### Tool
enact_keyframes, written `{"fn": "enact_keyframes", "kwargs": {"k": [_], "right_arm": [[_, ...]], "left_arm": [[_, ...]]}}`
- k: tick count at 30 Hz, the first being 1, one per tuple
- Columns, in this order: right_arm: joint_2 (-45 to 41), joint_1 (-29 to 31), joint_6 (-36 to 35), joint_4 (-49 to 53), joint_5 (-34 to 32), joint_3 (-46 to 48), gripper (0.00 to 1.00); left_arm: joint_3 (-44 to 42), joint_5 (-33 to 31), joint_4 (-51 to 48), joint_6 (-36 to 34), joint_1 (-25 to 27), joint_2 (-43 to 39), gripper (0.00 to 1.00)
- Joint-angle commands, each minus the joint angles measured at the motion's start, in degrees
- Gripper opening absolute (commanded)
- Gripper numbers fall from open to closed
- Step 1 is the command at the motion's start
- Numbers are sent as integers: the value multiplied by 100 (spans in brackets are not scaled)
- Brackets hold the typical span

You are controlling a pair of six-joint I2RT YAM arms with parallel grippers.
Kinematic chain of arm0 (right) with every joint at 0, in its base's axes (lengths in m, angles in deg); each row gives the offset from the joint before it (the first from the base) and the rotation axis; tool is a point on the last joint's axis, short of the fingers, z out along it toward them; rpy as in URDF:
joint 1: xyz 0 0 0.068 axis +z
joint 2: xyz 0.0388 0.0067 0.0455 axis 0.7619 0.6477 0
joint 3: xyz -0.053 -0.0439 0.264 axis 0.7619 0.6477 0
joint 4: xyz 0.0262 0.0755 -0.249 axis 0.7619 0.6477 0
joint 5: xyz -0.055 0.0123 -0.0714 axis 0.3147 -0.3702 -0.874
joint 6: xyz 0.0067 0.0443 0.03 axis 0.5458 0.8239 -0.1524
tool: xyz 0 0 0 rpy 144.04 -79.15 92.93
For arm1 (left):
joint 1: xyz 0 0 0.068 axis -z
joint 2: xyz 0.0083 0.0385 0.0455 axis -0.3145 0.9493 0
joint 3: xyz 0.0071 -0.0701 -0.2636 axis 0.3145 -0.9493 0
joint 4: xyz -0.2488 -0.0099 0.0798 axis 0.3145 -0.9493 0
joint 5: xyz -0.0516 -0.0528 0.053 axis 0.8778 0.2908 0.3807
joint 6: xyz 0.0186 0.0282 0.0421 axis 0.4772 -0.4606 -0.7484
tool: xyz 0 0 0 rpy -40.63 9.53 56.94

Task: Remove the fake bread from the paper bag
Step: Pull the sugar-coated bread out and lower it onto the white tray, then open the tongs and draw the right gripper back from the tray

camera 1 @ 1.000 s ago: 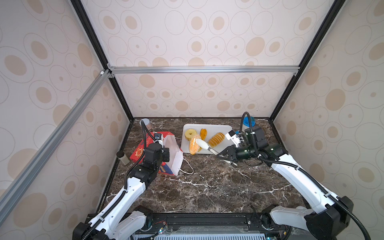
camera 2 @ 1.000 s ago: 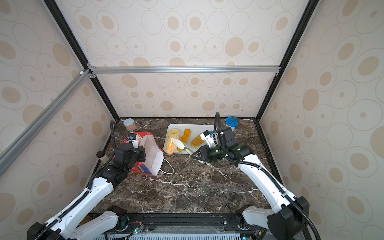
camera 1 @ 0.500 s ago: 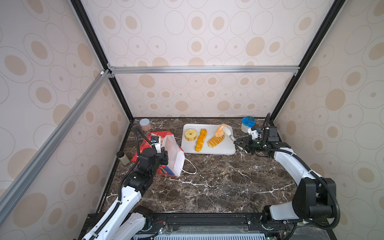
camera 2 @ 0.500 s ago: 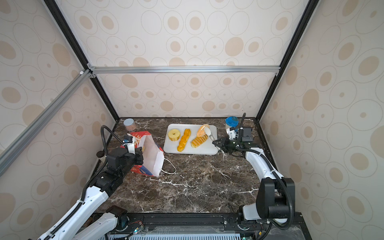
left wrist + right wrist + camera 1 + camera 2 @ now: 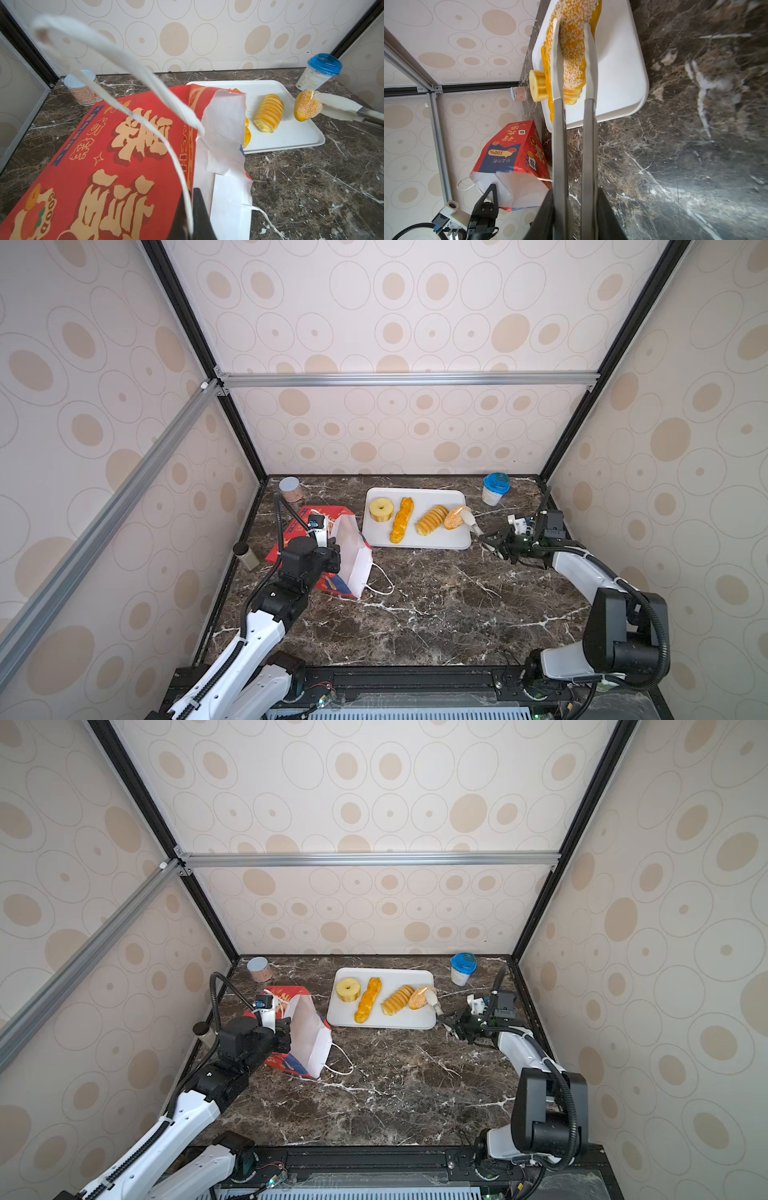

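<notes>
Four pieces of fake bread are showing, all glossy yellow to orange. Three are lying in a row on the white tray at the back of the marble table:
- a pale yellow ring-shaped bread with a central hole
- a long orange twisted stick
- a ridged loaf striped yellow and orange

The fourth, an elongated bun, is orange with a pale granular coating. It is sitting at the tray's right edge, pinched between the white tips of metal tongs. Whether it is resting on the tray cannot be told.

The right gripper is clamping both arms of the tongs, its jaws closed on them.

The paper bag is lying tilted just left of the tray. It is red outside with cream characters and a blue band, and its white lining is showing at the mouth. The left gripper is pinching the bag's rim together with a white cord handle, jaws fully closed. A second cord loop is trailing on the table. The bag's interior is hidden in every view.

A pink-labelled can is standing in the back left corner. A blue-lidded cup is standing near the back right corner.
</notes>
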Motion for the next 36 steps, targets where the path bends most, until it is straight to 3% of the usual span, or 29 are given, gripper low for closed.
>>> {"fn": "enact_keyframes", "kwargs": {"k": [1, 10, 20, 22, 23, 25, 31, 36], "right_arm": [[316, -95, 109, -646, 363, 72, 0], [1280, -97, 306, -1327, 648, -77, 0], [1877, -19, -56, -885, 628, -700, 0], [1914, 6, -69, -874, 623, -757, 12], [1907, 16, -101, -826, 589, -788, 24], [1853, 38, -197, -696, 561, -823, 33], [1246, 131, -665, 29, 302, -671, 44], [618, 131, -770, 264, 240, -219, 46]], "left_arm": [[11, 81, 169, -118, -15, -54, 0], [69, 47, -2, -89, -15, -179, 0], [125, 127, -82, -119, -15, -149, 0], [150, 196, -132, -160, -15, -145, 0], [151, 233, -175, -181, -15, -153, 0], [182, 325, -236, -199, -15, -171, 0], [352, 1011, -560, -379, -15, -168, 0], [372, 1247, -825, -567, -15, -336, 0]]}}
